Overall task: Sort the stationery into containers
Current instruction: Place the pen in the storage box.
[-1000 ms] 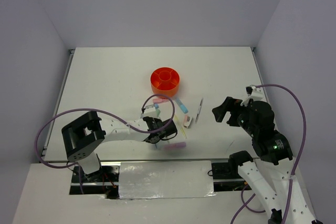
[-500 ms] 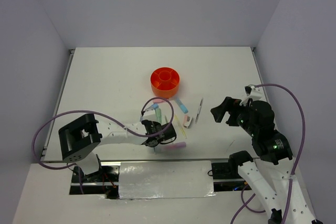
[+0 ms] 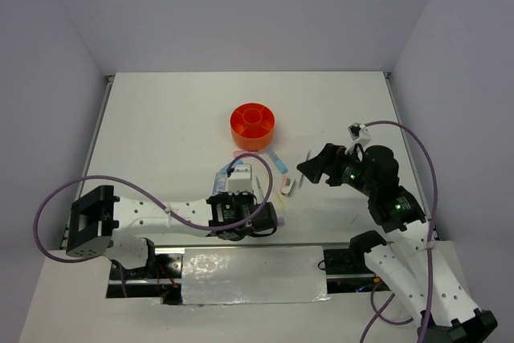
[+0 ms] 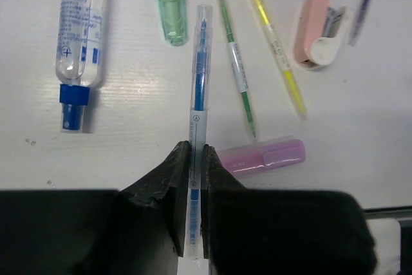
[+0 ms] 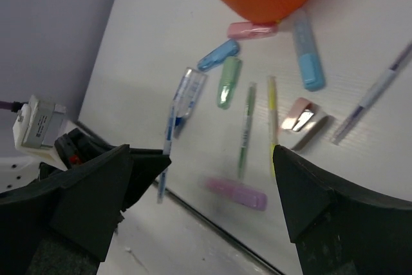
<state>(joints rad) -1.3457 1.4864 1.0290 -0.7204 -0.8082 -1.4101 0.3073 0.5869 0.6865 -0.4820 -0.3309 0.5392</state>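
You are working inside pale lilac walls (image 3: 241, 6) that close in a plain white table (image 3: 161, 134), with a silver foil strip (image 3: 253, 275) along the lower edge of the overhead view. The orange organizer (image 3: 252, 124) stands just above the middle of that view. Its divided compartments show nothing inside from above.

Your left gripper (image 4: 193, 159) sits low and centre in the overhead view. Its jaws are clamped around the middle of a blue pen (image 4: 198, 82), which points up the wrist frame toward the other items. Your right gripper (image 5: 206, 185) hangs above the table at right of centre with its fingers spread wide, holding nothing.

The loose stationery lies between the organizer and the left gripper:
- A clear spray bottle (image 4: 80, 37) with a blue cap lies upper left of the wrist frame.
- A green highlighter (image 4: 169, 1) lies beside the pen tip.
- A blue highlighter (image 5: 308, 49) and a pink highlighter (image 5: 252, 29) lie close under the organizer wall.
- A mauve highlighter (image 4: 264, 156) lies just right of the jaws.
- A thin green pen (image 4: 237, 75) and a yellow pen (image 4: 277, 49) lie side by side.
- A small pink-and-white piece (image 4: 312, 33) lies at upper right.
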